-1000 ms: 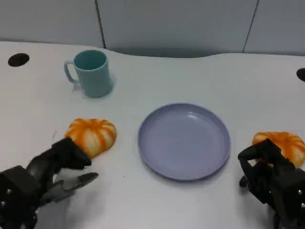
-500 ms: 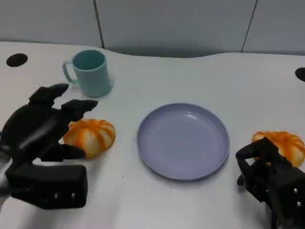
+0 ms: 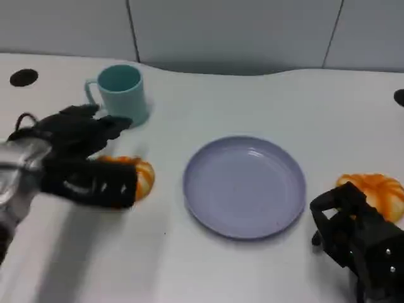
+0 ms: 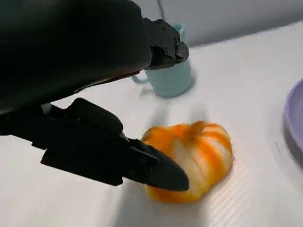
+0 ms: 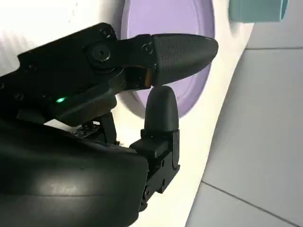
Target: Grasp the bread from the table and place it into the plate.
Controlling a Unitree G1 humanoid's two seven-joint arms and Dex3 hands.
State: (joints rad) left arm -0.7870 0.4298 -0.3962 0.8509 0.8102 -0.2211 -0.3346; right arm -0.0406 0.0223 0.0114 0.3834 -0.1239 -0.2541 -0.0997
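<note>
- White counter (image 3: 252,271) with grey wall panels behind it at the far edge; dark round holes in the counter at far left and far right.
- Purple plate (image 3: 244,186) sits mid-counter, nothing on it; its rim also shows in the left wrist view and behind the fingers in the right wrist view.
- Teal mug (image 3: 120,96) stands upright at far left, handle pointing left, well apart from the plate.
- Orange-and-white striped bread (image 4: 191,158) lies on the counter left of the plate, nearer than the mug; in the head view it is mostly covered by the left arm, only its right edge showing.
- Left hand (image 3: 76,136) hovers over that bread, fingers (image 4: 158,172) spread apart; one fingertip is right against the near side of the bread in the left wrist view, another reaches toward the mug. Nothing is gripped; touching or just above, cannot tell.
- Second bread (image 3: 374,192) of the same look lies on the counter right of the plate.
- Right hand (image 3: 353,230) sits near right, just beside the second bread on its near-left side, fingers (image 5: 182,49) curled in around nothing; the right wrist view shows two fingertips close together with the plate behind them.
</note>
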